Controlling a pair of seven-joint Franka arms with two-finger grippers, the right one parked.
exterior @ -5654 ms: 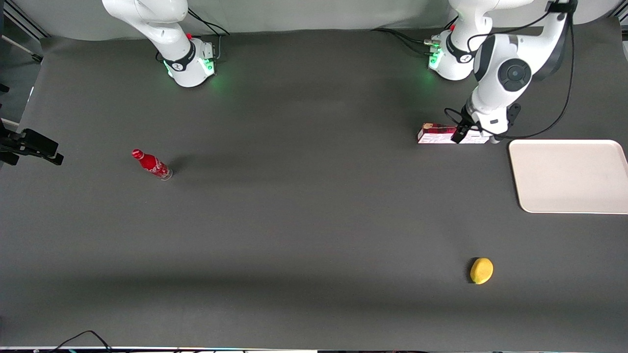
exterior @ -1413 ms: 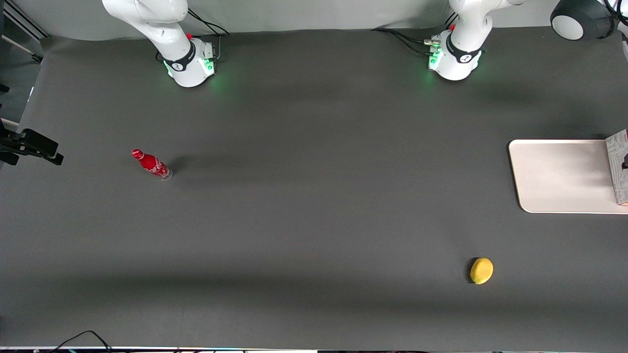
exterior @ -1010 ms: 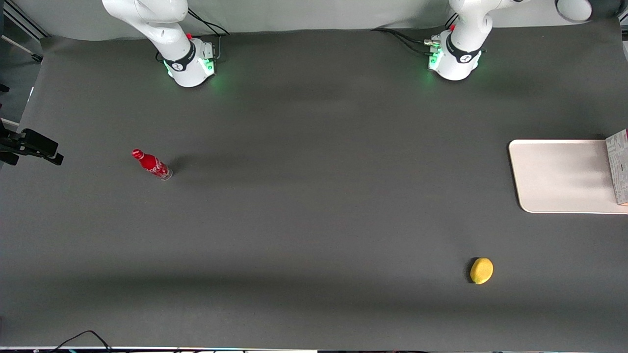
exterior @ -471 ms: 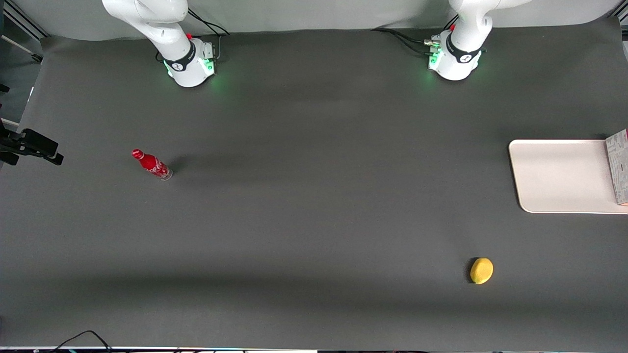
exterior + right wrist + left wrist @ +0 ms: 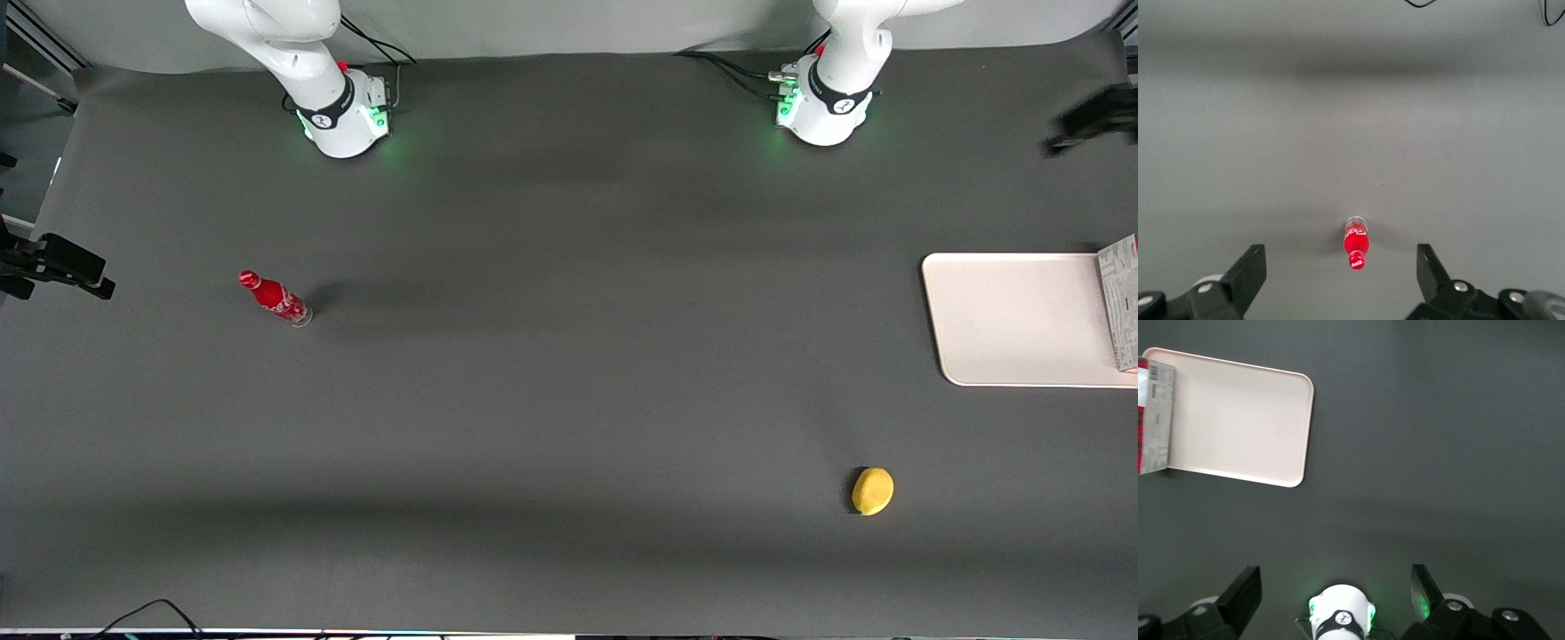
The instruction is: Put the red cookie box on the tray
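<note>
So the red cookie box (image 5: 1153,417) is sitting on the tray (image 5: 1238,420), lying flat along one of its short ends, the end that points toward the working arm's side of the table. From the wrist camera you can see the pale grey printed side facing the middle of the tray with a strip of dark red along its outer edge. In the front view the box (image 5: 1122,302) is cut off by the frame edge, so I only get a sliver of it there, resting on the tray (image 5: 1013,320) with one end reaching the rim that sits farther from the front camera.

My gripper (image 5: 1335,593) is up high, well clear of the box and the tray, looking straight down at the dark table (image 5: 569,400). Fingers (image 5: 1245,590) are spread wide apart with nothing between them. In the front view my gripper (image 5: 1093,120) is just a dark blur, farther from the camera than the tray.

Rest of the table: a lemon (image 5: 873,491) sits at about 7 o'clock from the tray, nearer the front camera and well apart from it. A small red cola bottle (image 5: 274,299) stands way off toward the parked arm's end, roughly 9 o'clock from the tray
</note>
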